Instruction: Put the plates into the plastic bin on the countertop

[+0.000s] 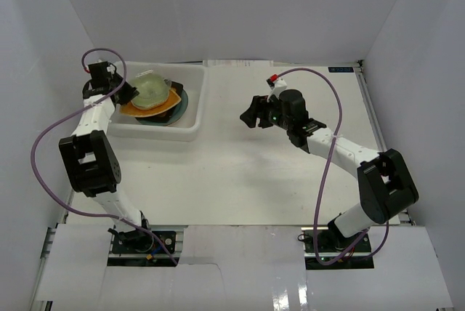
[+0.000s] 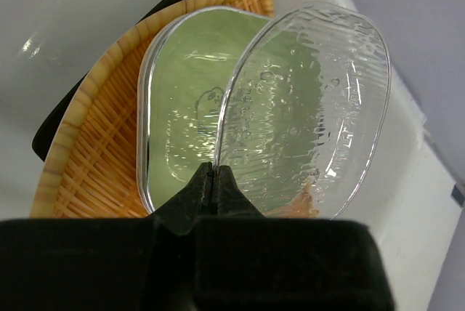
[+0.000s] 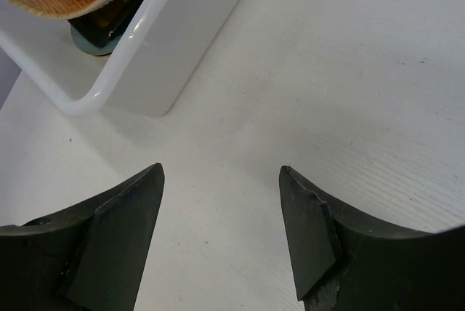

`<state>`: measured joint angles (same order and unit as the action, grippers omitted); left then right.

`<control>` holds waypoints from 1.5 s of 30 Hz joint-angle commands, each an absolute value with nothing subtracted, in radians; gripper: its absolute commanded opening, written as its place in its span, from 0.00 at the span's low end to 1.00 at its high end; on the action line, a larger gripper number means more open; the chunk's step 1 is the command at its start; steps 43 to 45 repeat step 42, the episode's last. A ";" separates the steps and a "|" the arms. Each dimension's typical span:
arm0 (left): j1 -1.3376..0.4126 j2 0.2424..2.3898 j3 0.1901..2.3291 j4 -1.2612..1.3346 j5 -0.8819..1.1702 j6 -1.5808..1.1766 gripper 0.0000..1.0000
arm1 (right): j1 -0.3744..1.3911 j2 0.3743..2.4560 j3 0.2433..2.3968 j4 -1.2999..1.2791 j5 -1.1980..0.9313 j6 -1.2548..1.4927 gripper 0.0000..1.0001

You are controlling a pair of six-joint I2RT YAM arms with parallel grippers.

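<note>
The plastic bin (image 1: 195, 120) stands at the back left of the countertop (image 1: 247, 173). It holds a stack of plates (image 1: 161, 104): a green rounded-square plate (image 2: 182, 100) on an orange fan-shaped plate (image 2: 87, 158), a dark square plate (image 2: 58, 118) below. My left gripper (image 1: 129, 91) is over the bin's left side, shut on the rim of a clear glass plate (image 2: 312, 107), which it holds tilted on edge above the green plate. My right gripper (image 1: 251, 116) is open and empty above the countertop, right of the bin (image 3: 182, 27).
White walls enclose the countertop at the back and both sides. The bin's near corner (image 3: 80, 100) lies ahead and left of my right gripper (image 3: 221, 173). Purple cables loop off both arms.
</note>
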<state>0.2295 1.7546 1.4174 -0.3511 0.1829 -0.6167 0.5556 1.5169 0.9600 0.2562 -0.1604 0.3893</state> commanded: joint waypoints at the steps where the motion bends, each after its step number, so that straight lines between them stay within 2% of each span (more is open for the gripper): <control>1: 0.216 1.746 1.460 -0.387 0.173 -0.578 0.12 | 0.552 1.502 0.971 0.287 -0.163 0.380 0.71; 3: 0.218 1.733 1.450 -0.388 0.154 -0.572 0.28 | 0.551 1.505 0.976 0.287 -0.164 0.383 0.71; 4: 0.218 1.715 1.448 -0.388 0.128 -0.571 0.52 | 0.551 1.506 0.977 0.287 -0.166 0.385 0.71; 5: 0.218 1.706 1.450 -0.387 0.124 -0.571 0.67 | 0.552 1.505 0.977 0.287 -0.167 0.390 0.71; 6: 0.218 1.697 1.453 -0.388 0.121 -0.569 0.88 | 0.551 1.502 0.977 0.287 -0.170 0.391 0.71; 7: 0.218 1.671 1.453 -0.388 0.120 -0.574 0.98 | 0.551 1.499 0.977 0.284 -0.169 0.391 0.71; 12: 0.173 1.539 1.434 -0.365 0.092 -0.584 0.98 | 0.552 1.422 0.974 0.250 -0.135 0.391 0.73; 16: 0.056 1.415 1.384 -0.321 0.104 -0.577 0.98 | 0.551 1.338 0.966 0.209 -0.106 0.380 0.76; 18: 0.006 1.346 1.350 -0.301 0.159 -0.575 0.98 | 0.552 1.286 0.968 0.187 -0.094 0.374 0.80; 21: -0.126 1.251 1.250 -0.241 0.271 -0.566 0.98 | 0.551 1.207 0.973 0.123 -0.055 0.353 0.93; 22: -0.185 1.223 1.191 -0.223 0.293 -0.561 0.98 | 0.551 1.184 0.971 0.111 -0.048 0.350 0.90; 26: -0.301 1.068 1.040 -0.124 0.385 -0.551 0.98 | 0.554 1.015 0.956 0.034 0.042 0.324 0.90; 29: -0.324 0.930 0.942 -0.109 0.454 -0.569 0.98 | 0.552 0.875 0.924 -0.030 0.130 0.311 0.90; 35: -0.327 0.645 0.827 -0.155 0.449 -0.574 0.98 | 0.552 0.654 0.833 -0.080 0.219 0.304 0.90; 38: -0.327 0.578 0.831 -0.207 0.428 -0.539 0.98 | 0.551 0.617 0.810 -0.098 0.222 0.301 0.90; 45: -0.327 0.577 0.864 -0.242 0.410 -0.532 0.98 | 0.552 0.618 0.831 -0.098 0.192 0.287 0.90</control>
